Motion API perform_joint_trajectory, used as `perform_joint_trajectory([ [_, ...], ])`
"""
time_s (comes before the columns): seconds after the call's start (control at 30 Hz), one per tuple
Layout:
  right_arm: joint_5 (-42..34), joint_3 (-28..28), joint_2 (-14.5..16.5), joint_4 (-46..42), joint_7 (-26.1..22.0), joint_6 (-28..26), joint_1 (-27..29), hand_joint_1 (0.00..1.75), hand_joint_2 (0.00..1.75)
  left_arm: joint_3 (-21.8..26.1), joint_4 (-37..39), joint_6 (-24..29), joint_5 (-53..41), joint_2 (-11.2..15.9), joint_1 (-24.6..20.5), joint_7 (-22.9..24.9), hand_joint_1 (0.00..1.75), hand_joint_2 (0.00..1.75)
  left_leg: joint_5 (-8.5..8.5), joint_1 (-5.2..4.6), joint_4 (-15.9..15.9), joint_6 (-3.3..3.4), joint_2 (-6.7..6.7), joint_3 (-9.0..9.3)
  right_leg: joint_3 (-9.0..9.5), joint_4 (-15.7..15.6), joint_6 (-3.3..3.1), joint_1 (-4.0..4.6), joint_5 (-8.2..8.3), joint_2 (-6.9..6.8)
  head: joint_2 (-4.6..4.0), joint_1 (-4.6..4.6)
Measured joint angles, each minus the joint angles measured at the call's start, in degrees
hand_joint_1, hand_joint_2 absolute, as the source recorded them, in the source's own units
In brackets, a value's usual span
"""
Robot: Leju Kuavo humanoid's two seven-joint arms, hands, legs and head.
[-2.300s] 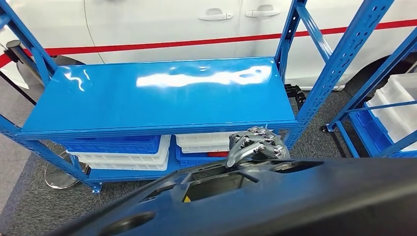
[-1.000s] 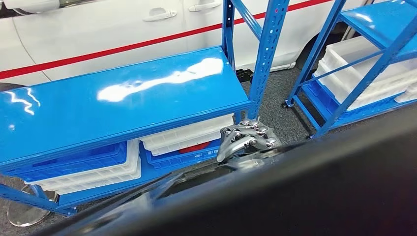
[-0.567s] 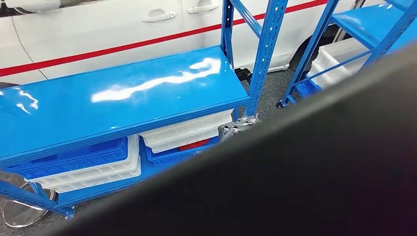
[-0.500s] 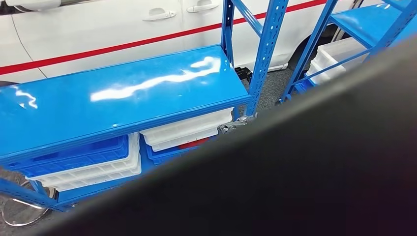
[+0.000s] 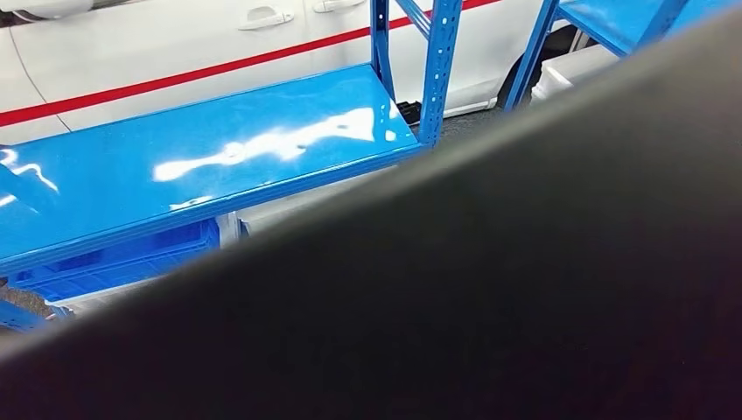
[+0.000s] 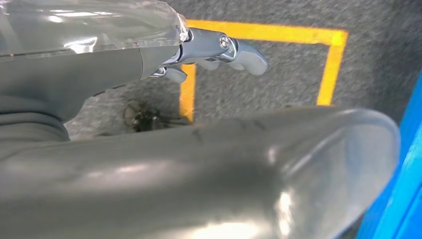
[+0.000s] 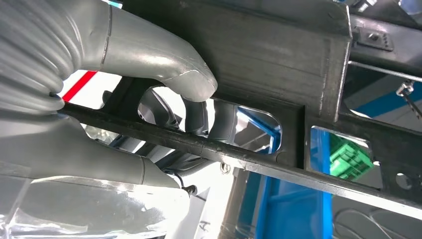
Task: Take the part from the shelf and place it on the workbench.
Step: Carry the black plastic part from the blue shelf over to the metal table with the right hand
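Black part (image 5: 525,280) now over the blue crate (image 5: 114,258).

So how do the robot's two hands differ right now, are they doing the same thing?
No. The right hand grips the black part, its thumb over the edge and its fingers hooked through a cut-out; the left hand holds nothing, above grey carpet with yellow floor tape. The right hand's fingers are curled tight; the left hand's reach outward. Both are grey with a ribbed cover.
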Motion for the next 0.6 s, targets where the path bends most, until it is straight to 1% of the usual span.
perform_joint_trajectory([
  [0.03, -0.08, 0.02, 0.0, 0.03, 0.1, -0.02, -0.12, 1.73, 1.75, 0.03, 0.0, 0.0, -0.06, -0.06, 0.0, 0.01, 0.0, 0.0, -3.06, 0.15, 3.26, -0.31, -0.05, -0.92, -0.83, 0.02, -0.16, 0.01, 0.67, -0.03, 0.0, -0.28],
  [0.07, -0.14, 0.02, 0.0, 0.04, 0.21, -0.04, -0.19, 1.73, 1.75, 0.05, 0.0, -0.01, -0.16, -0.11, -0.01, 0.01, 0.0, 0.0, -5.74, 0.29, 6.98, -0.55, -0.06, -1.73, -1.72, 0.04, -0.24, 0.01, 1.36, -0.03, 0.0, -0.5],
  [0.1, -0.17, 0.03, 0.0, 0.05, 0.33, -0.07, -0.23, 1.73, 1.75, 0.06, 0.0, -0.01, -0.29, -0.11, -0.05, 0.02, 0.0, 0.0, -7.24, 0.41, 10.13, -0.73, -0.06, -2.13, -2.62, 0.07, -0.19, 0.01, 2.03, -0.03, 0.0, -0.58],
  [0.13, -0.21, 0.05, 0.0, 0.05, 0.48, -0.1, -0.28, 1.73, 1.75, 0.06, 0.0, -0.01, -0.39, -0.11, -0.07, 0.03, 0.0, 0.0, -7.46, 0.49, 12.0, -0.84, -0.06, -1.88, -3.51, 0.11, -0.11, 0.01, 2.68, -0.04, 0.0, -0.58],
  [0.17, -0.27, 0.07, 0.0, 0.06, 0.63, -0.14, -0.34, 1.73, 1.75, 0.06, 0.0, -0.01, -0.47, -0.11, -0.08, 0.05, 0.0, 0.0, -6.47, 0.55, 11.91, -0.88, -0.06, -0.69, -4.36, 0.14, 0.01, -0.02, 3.31, -0.04, 0.0, -0.6],
  [0.2, -0.35, 0.08, 0.0, 0.06, 0.78, -0.17, -0.41, 1.73, 1.75, 0.06, 0.0, -0.01, -0.51, -0.1, -0.09, 0.08, 0.0, 0.0, -4.96, 0.59, 9.92, -0.85, -0.06, 1.45, -5.15, 0.16, 0.16, -0.05, 3.92, -0.03, 0.0, -0.6],
  [0.23, -0.45, 0.09, 0.0, 0.06, 0.89, -0.19, -0.52, 1.73, 1.75, 0.06, 0.0, -0.01, -0.53, -0.09, -0.13, 0.11, 0.0, 0.0, -3.81, 0.61, 6.24, -0.74, -0.11, 4.54, -5.79, 0.19, 0.34, -0.08, 4.52, -0.02, 0.0, -0.6],
  [0.27, -0.58, 0.1, 0.0, 0.06, 0.96, -0.21, -0.64, 1.73, 1.75, 0.06, -0.01, -0.01, -0.57, -0.07, -0.21, 0.12, 0.0, 0.0, -3.58, 0.52, 1.73, -0.52, -0.2, 7.9, -6.31, 0.21, 0.59, -0.06, 5.04, 0.01, 0.0, -0.61],
  [0.3, -0.72, 0.11, -0.01, 0.07, 1.0, -0.25, -0.78, 1.73, 1.75, 0.06, -0.02, -0.01, -0.64, -0.03, -0.31, 0.13, 0.0, 0.0, -3.94, 0.39, -2.03, -0.24, -0.28, 10.47, -6.59, 0.21, 0.91, -0.05, 5.51, 0.01, 0.0, -0.61],
  [0.33, -0.87, 0.13, -0.02, 0.07, 1.02, -0.3, -0.91, 1.73, 1.75, 0.06, -0.03, -0.01, -0.73, 0.0, -0.4, 0.11, 0.0, 0.0, -4.59, 0.22, -4.68, 0.07, -0.36, 12.11, -6.71, 0.17, 1.27, -0.06, 5.93, -0.02, 0.0, -0.67],
  [0.37, -1.02, 0.15, -0.04, 0.08, 1.03, -0.38, -1.01, 1.73, 1.75, 0.06, -0.04, -0.01, -0.85, 0.03, -0.43, 0.1, 0.0, 0.0, -4.99, 0.01, -5.9, 0.41, -0.39, 12.61, -6.74, 0.03, 1.67, -0.1, 6.34, -0.06, 0.0, -0.79],
  [0.4, -1.14, 0.16, -0.09, 0.09, 1.04, -0.48, -1.09, 1.73, 1.75, 0.06, -0.04, -0.01, -0.97, 0.06, -0.4, 0.11, 0.0, 0.0, -4.67, 0.0, -6.15, 0.8, -0.38, 12.39, -6.72, -0.15, 2.08, -0.12, 6.78, -0.1, 0.0, -0.92],
  [0.43, -1.28, 0.17, -0.17, 0.09, 1.04, -0.6, -1.16, 1.73, 1.75, 0.06, -0.04, 0.04, -1.08, 0.07, -0.36, 0.16, 0.0, 0.0, -4.16, 0.03, -6.38, 1.19, -0.27, 12.2, -6.87, -0.05, 2.4, -0.2, 6.79, -0.06, 0.0, -1.13],
  [0.47, -1.44, 0.17, -0.27, 0.1, 1.04, -0.77, -1.24, 1.73, 1.75, 0.07, -0.04, 0.09, -1.2, 0.07, -0.34, 0.29, 0.0, 0.0, -3.54, 0.12, -6.55, 1.64, -0.14, 11.91, -7.31, 0.76, 2.65, -0.23, 6.01, 0.01, 0.0, -1.33],
  [0.5, -1.63, 0.17, -0.4, 0.11, 1.05, -0.94, -1.31, 1.73, 1.75, 0.07, -0.04, 0.15, -1.26, 0.08, -0.34, 0.53, 0.0, 0.0, -2.91, 0.21, -6.72, 2.02, 0.01, 11.55, -8.16, 2.71, 2.83, -0.23, 4.36, 0.11, 0.0, -1.49],
  [0.53, -1.85, 0.17, -0.54, 0.12, 1.05, -1.08, -1.36, 1.73, 1.75, 0.08, -0.04, 0.25, -1.3, 0.09, -0.36, 0.87, 0.0, 0.0, -2.41, 0.19, -6.72, 2.3, 0.16, 11.05, -9.39, 5.88, 2.92, -0.28, 1.96, 0.2, 0.0, -1.66],
  [0.57, -2.07, 0.19, -0.67, 0.15, 1.05, -1.19, -1.39, 1.73, 1.75, 0.11, -0.04, 0.34, -1.33, 0.11, -0.36, 1.33, 0.0, 0.0, -1.99, 0.13, -6.65, 2.49, 0.21, 10.47, -10.74, 9.7, 3.03, -0.27, -0.51, 0.24, 0.0, -1.75],
  [0.6, -2.25, 0.2, -0.78, 0.22, 1.05, -1.26, -1.38, 1.73, 1.75, 0.16, -0.04, 0.51, -1.33, 0.15, -0.35, 1.88, 0.0, 0.0, -1.62, 0.05, -6.56, 2.56, 0.25, 9.89, -11.77, 13.14, 3.14, -0.26, -2.35, 0.26, 0.0, -1.8],
])
